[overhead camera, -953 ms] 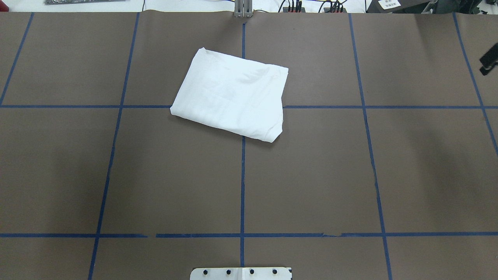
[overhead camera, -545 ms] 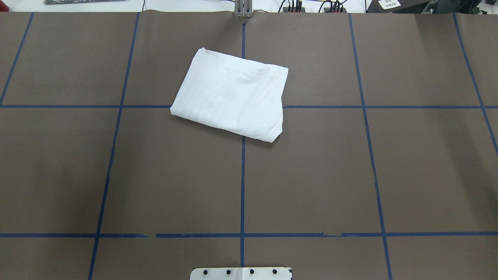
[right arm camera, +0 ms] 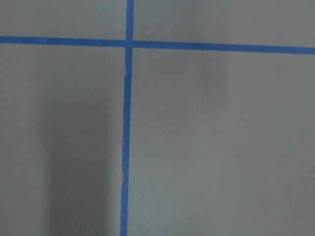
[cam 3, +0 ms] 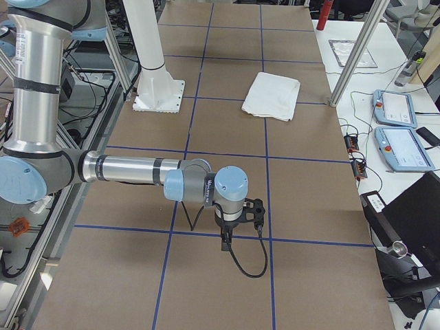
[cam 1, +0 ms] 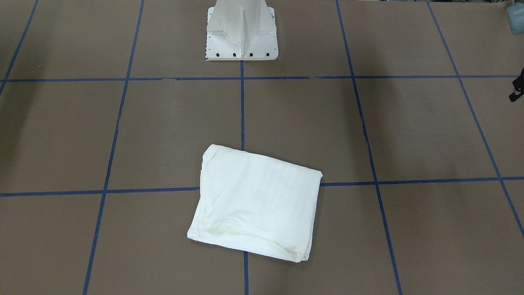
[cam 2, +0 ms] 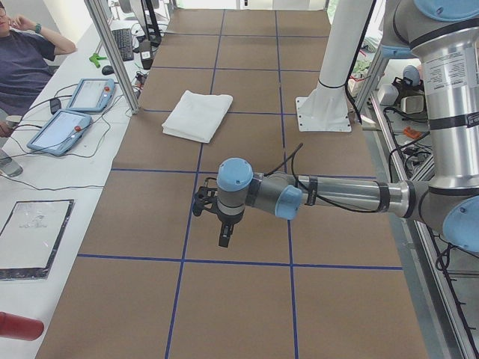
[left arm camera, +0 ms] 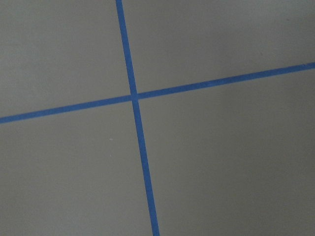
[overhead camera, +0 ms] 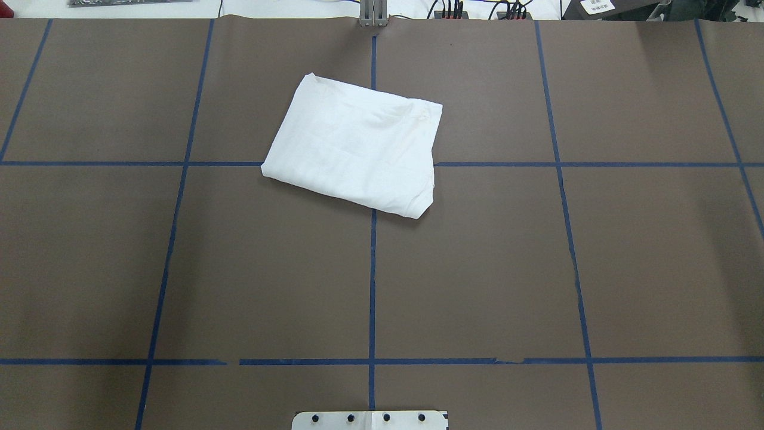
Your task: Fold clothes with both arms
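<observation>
A folded white cotton T-shirt (overhead camera: 352,152) is seen lying on the brown taped surface (overhead camera: 179,269). The left tool (cam 2: 223,239) and right tool (cam 3: 227,243) are empty, but whether they are open or closed cannot be told

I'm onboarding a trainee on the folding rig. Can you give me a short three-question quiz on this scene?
1. True or false: the folded T-shirt covers a crossing of the blue tape lines.
2. The left arm and right arm are: A) pinching the shirt's corners; B) out over bare table, away from the shirt; C) lifting the shirt.
3. What white thing stands at the robot's end of the centre tape line?
Key: 1 true; 2 B; 3 the pedestal base.
</observation>
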Robot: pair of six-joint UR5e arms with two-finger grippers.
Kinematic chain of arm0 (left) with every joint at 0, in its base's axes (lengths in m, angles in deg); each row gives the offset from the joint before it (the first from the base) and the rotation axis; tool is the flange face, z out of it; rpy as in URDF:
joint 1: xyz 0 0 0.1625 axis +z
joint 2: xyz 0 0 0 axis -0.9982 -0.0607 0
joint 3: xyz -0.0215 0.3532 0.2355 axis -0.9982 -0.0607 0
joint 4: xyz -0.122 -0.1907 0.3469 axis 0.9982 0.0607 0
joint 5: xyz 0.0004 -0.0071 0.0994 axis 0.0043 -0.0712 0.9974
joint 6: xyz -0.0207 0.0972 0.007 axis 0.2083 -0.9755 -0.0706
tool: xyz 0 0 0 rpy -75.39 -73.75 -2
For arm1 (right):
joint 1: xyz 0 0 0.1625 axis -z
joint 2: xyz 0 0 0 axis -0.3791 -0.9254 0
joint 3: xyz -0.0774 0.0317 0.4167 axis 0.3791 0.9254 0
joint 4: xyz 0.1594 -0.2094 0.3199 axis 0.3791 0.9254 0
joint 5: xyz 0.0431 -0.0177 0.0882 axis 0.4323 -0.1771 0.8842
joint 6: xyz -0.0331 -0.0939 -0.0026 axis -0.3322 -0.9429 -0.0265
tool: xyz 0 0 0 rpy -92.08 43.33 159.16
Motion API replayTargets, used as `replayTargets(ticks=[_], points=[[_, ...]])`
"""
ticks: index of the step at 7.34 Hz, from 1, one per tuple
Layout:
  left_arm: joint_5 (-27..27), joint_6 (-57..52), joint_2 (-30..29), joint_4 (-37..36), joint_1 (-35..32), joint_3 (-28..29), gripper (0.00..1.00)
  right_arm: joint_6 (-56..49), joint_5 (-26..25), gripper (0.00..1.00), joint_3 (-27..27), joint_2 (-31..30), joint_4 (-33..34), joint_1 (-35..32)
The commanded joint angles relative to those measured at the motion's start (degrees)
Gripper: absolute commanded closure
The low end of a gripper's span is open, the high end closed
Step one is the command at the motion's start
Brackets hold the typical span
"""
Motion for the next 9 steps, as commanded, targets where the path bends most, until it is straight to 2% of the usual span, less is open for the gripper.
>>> replayTargets(ticks=[1,3,4,5,6,9], points=[[-0.8,0.0,3.3,0.0,-0.1,-1.1,0.0,0.5,-1.3,0.0,0.1,1.3,-0.2,0.2],[-0.6,0.5,2.8,-0.4,-0.5,-1.2,0.0,0.2,-2.2,0.0,0.1,1.3,-0.3,0.2],[-0.4,0.0,1.3,-1.6,-1.5,1.5,0.0,0.1,-2.1,0.0,0.1,1.3,-0.3,0.2],[-0.5,-1.4,0.8,-1.9,-4.9,1.5,0.0,0.0,-2.1,0.0,0.1,1.3,-0.3,0.2],[-0.2,-1.6,0.6,-4.8,-5.6,2.0,0.0,0.0,-2.1,0.0,0.1,1.4,-0.3,0.2],[-0.5,-1.3,0.0,-6.0,-5.8,0.5,0.0,0.2,-1.9,0.0,0.2,1.4,-0.3,0.2]])
